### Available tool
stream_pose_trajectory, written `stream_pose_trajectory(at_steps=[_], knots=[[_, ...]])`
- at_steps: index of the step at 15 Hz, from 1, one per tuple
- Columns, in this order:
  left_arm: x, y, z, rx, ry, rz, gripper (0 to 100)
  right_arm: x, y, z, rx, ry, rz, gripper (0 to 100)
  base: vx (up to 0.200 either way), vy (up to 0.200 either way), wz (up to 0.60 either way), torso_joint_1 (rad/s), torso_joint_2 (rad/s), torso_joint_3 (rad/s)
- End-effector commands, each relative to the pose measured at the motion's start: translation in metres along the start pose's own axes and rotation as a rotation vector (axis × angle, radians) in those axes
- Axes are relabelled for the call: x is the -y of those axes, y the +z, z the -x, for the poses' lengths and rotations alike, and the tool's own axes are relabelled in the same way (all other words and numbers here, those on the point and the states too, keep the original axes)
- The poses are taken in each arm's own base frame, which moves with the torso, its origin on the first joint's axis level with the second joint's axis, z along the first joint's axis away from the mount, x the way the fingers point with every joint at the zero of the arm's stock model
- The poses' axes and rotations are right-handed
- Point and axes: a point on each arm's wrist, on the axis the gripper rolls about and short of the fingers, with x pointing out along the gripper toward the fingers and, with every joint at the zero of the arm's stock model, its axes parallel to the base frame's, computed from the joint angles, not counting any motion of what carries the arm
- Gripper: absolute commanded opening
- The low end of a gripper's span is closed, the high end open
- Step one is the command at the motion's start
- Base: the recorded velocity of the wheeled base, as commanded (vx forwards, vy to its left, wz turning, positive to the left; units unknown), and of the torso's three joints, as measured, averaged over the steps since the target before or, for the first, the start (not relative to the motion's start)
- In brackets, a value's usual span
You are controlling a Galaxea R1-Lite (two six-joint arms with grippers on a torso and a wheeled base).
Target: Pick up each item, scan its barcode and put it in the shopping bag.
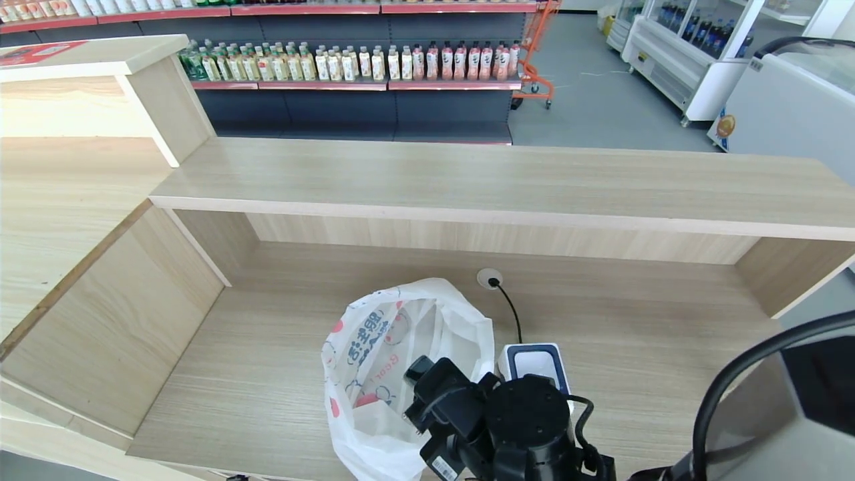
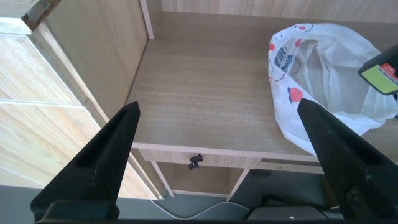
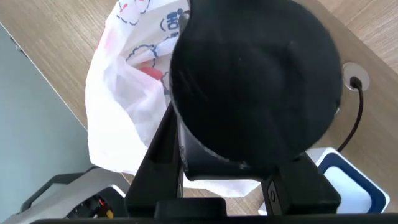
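Pale wood-grain counter (image 1: 267, 361) beneath the white shopping bag (image 1: 471, 334), printed in red and blue, mouth gaping upward.

Left of the bag and nearer than it: left gripper (image 2: 219, 104), fingers spread wide, nothing between them, well apart from the bag's wall.

Over the bag's open mouth, seen from the left wrist: a dark piece with a green label (image 2: 380, 73). Impossible to tell whether item or gripper part.

Above the bag's right side: right gripper (image 3: 242, 143), fingers drawn in against a black round item (image 3: 255, 68), clamped on both flanks and held up off the counter.

Just right of the bag: white scanner (image 1: 534, 361) with a blue-rimmed window, face up, close against the bag's wall.

Behind the bag, slightly right: black cable (image 1: 511, 310) from the scanner to a round grommet (image 1: 489, 277) in the counter top.

Far behind the bag: shelves of bottles (image 1: 347, 63). Far to its right: white freezer cabinets (image 1: 674, 67).
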Motion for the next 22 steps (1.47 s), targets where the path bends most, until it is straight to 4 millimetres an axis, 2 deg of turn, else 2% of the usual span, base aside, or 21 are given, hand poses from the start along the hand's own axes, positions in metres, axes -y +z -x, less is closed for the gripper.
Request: stream_pose_trajectory(at_steps=[1,4,9,16,22], knots=[[0.000,0.000,0.000,-0.001,0.000,0.000,100,-0.004,-0.014,-0.001,-0.047,0.012,0.022,0,0.000,0.000,0.00,0.000,0.00,0.000],[0.000,0.000,0.000,-0.001,0.000,0.000,100,0.003,-0.035,-0.002,-0.091,-0.008,0.010,0,0.000,0.000,0.00,0.000,0.00,0.000],[0.000,0.000,0.000,-0.001,0.000,0.000,100,-0.006,-0.051,-0.003,-0.063,-0.003,-0.051,0,0.000,0.000,0.00,0.000,0.00,0.000],[0.000,0.000,0.000,-0.001,0.000,0.000,100,-0.008,-0.065,-0.016,-0.036,-0.032,-0.070,0,0.000,0.000,0.00,0.000,0.00,0.000],[0.000,0.000,0.000,-0.001,0.000,0.000,100,-0.010,-0.077,-0.017,-0.063,-0.035,-0.058,0,0.000,0.000,0.00,0.000,0.00,0.000]])
